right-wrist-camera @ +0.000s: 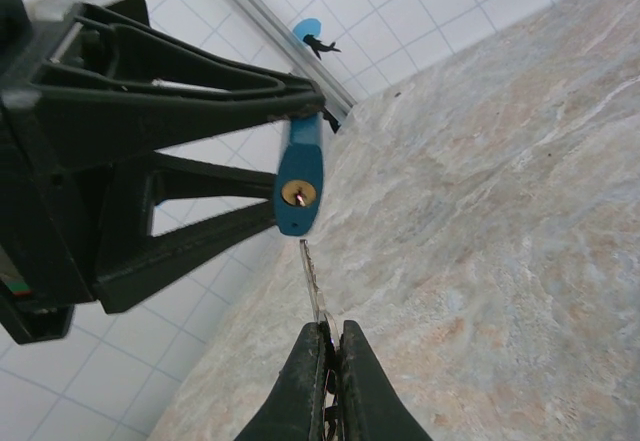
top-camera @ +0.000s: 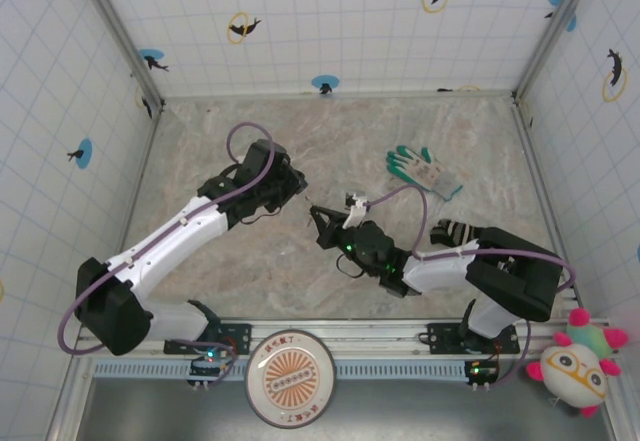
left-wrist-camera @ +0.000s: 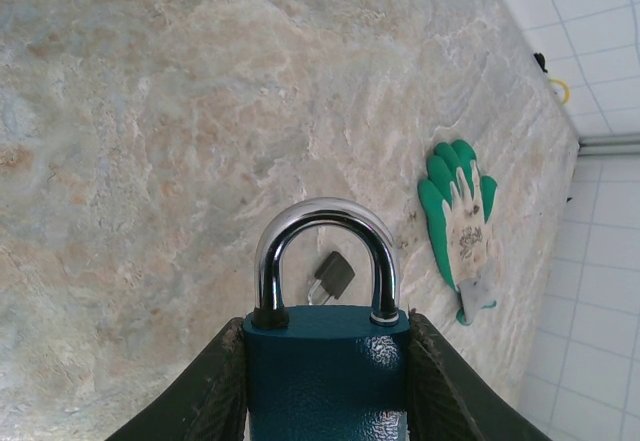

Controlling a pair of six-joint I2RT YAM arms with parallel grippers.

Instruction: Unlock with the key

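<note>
My left gripper [left-wrist-camera: 325,323] is shut on a teal-blue padlock [left-wrist-camera: 325,376], one finger on each side of the body, and its chrome shackle [left-wrist-camera: 325,219] points away from the camera. In the right wrist view the padlock [right-wrist-camera: 299,176] shows its underside with a brass keyhole [right-wrist-camera: 298,194]. My right gripper [right-wrist-camera: 333,327] is shut on the key [right-wrist-camera: 313,281], a thin silvery blade sticking out of the fingertips. The key's tip sits just below the padlock's lower edge, a little short of the keyhole. From above, the left gripper [top-camera: 288,186] and right gripper [top-camera: 319,214] face each other at mid-table.
A green-and-white glove [top-camera: 426,171] [left-wrist-camera: 462,223] lies on the marble table to the right. My right gripper's small dark square camera with a silvery bit [left-wrist-camera: 333,276] shows beyond the shackle. Tiled walls [top-camera: 330,21] enclose the table.
</note>
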